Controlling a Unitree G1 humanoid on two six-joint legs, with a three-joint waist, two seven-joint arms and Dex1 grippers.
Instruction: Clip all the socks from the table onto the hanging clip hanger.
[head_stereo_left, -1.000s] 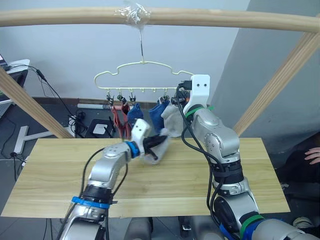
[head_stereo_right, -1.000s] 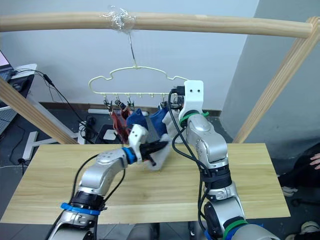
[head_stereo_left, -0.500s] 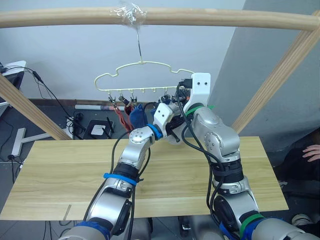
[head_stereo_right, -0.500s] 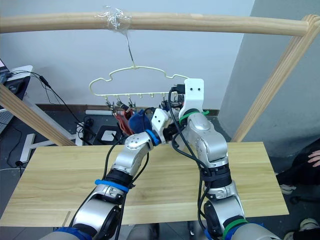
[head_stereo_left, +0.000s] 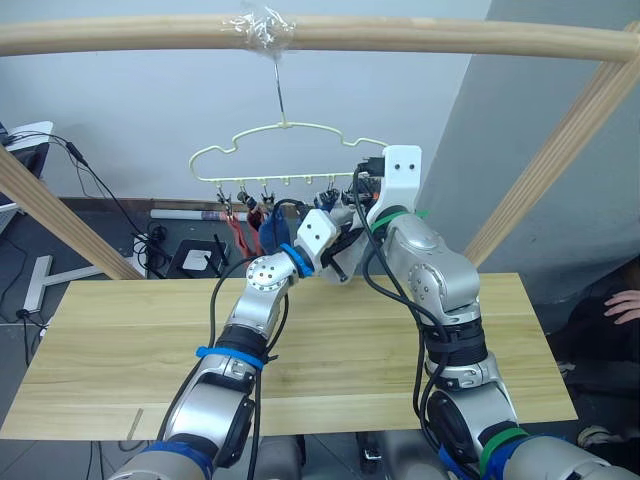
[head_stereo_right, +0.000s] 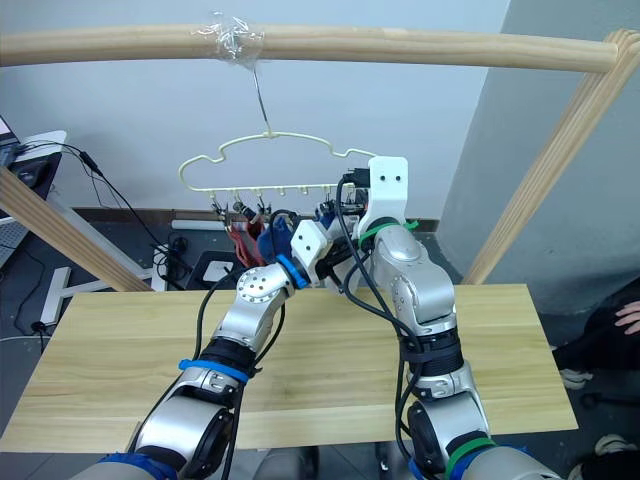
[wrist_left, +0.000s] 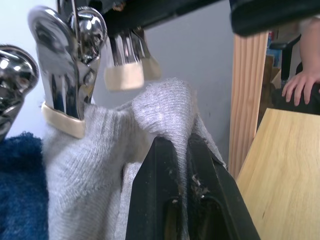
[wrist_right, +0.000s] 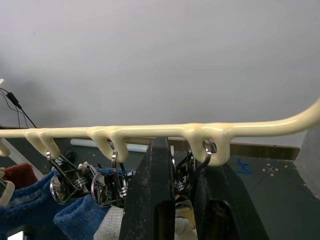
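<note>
The pale-yellow clip hanger (head_stereo_left: 290, 126) hangs by its hook from the wooden pole. A rust red sock (head_stereo_left: 237, 230) and a blue sock (head_stereo_left: 268, 232) hang from its clips. In the left wrist view a light grey sock (wrist_left: 85, 150) sits in a metal clip (wrist_left: 70, 50) beside a blue sock (wrist_left: 20, 175). My left gripper (wrist_left: 181, 150) is shut on a second light grey sock (wrist_left: 165, 105), held up just under the end clip's parted pads. My right gripper (wrist_right: 182, 165) is shut on that end clip (wrist_right: 182, 177) under the hanger's right end. The table (head_stereo_left: 120, 340) lies below.
A round wooden pole frame (head_stereo_left: 400, 35) spans overhead, with slanted legs on both sides of the table. A person's hand (head_stereo_left: 625, 300) rests at the far right. Cables and a box (head_stereo_left: 200, 258) lie on the floor behind the table.
My left arm has lifted the grey sock from just above the table to the hanger's right end clip. The right gripper has stayed at the clip.
</note>
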